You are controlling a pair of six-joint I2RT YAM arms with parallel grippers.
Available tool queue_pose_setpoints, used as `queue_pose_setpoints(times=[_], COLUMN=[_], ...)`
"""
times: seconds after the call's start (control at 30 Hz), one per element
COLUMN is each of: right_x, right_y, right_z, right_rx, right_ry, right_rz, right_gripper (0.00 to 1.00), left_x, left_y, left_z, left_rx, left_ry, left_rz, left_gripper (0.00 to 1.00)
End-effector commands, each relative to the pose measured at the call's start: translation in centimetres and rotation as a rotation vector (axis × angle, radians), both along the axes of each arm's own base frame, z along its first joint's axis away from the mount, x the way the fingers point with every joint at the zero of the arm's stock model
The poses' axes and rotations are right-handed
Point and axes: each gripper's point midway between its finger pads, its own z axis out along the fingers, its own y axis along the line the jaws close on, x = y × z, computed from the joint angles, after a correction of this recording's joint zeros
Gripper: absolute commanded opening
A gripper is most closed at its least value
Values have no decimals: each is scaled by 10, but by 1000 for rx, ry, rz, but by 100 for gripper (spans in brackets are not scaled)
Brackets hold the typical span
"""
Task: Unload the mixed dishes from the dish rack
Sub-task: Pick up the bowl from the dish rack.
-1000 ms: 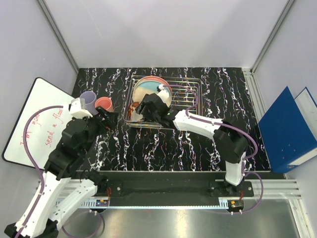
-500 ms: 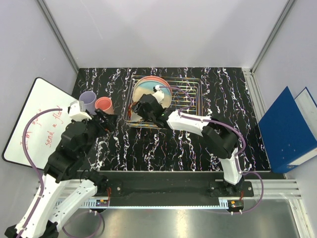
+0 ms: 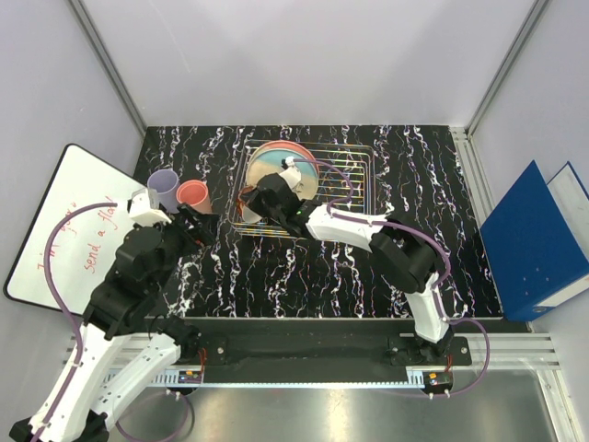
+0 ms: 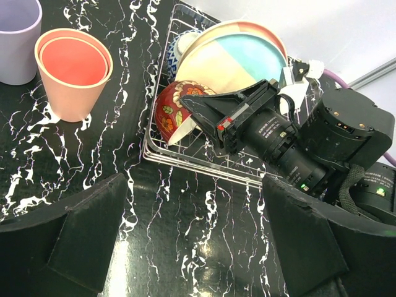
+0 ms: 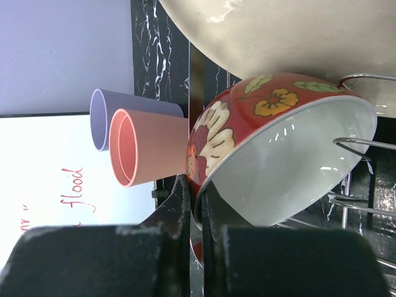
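Note:
The silver wire dish rack [image 3: 345, 180] holds two large plates [image 3: 276, 164] leaning upright, a blue-white bowl [image 4: 180, 45] and a red flowered bowl [image 5: 278, 142] at its front left corner. My right gripper [image 5: 202, 198] is shut on the red bowl's rim, one finger inside and one outside; the bowl [image 4: 172, 111] stands on edge against the cream-blue plate [image 4: 238, 59]. The right gripper [image 3: 253, 207] sits at the rack's left end. A pink cup [image 3: 193, 195] and a lavender cup [image 3: 164, 188] stand left of the rack. My left gripper [image 4: 198, 241] hangs open over bare table before the rack.
A whiteboard [image 3: 64, 221] with red writing lies at the table's left edge. A blue binder [image 3: 538, 239] rests off the right side. The two cups [image 4: 74, 71] stand close beside the left arm's fingers.
The right gripper's jaws have closed onto the red bowl's rim, and the right arm has shifted slightly left. The left gripper has stayed open, almost still.

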Motion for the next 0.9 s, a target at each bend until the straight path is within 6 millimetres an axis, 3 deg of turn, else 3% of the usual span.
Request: queue_pose_setpoints(times=[0.0,0.17,0.2,0.4,0.77,0.87], right_x=[4,-9,-10,-23,-35,-41], right_y=[0,-9,-15,-43,-70,-75], right_z=[16,42,60,101,105,115], right_rx=[-3,-82,-85,-105,-154,-165], right_ry=[-65,-155,-193,-264,-285,-309], right_rz=[-19,16,17,6,-6,11], right_gripper=[0,0,0,0,0,0], left_x=[3,4,5,8,16,16], left_y=[3,1,0,-6,-13,-14], left_z=[7,5,5,4,6,5], left_rx=[-10,-10,-14,-35,-36,-28], left_ry=[-36,-36,-39,-37,-32,-29], left_rz=[22,17,15,1,-17,-22], left_gripper=[93,93,93,93,93,93])
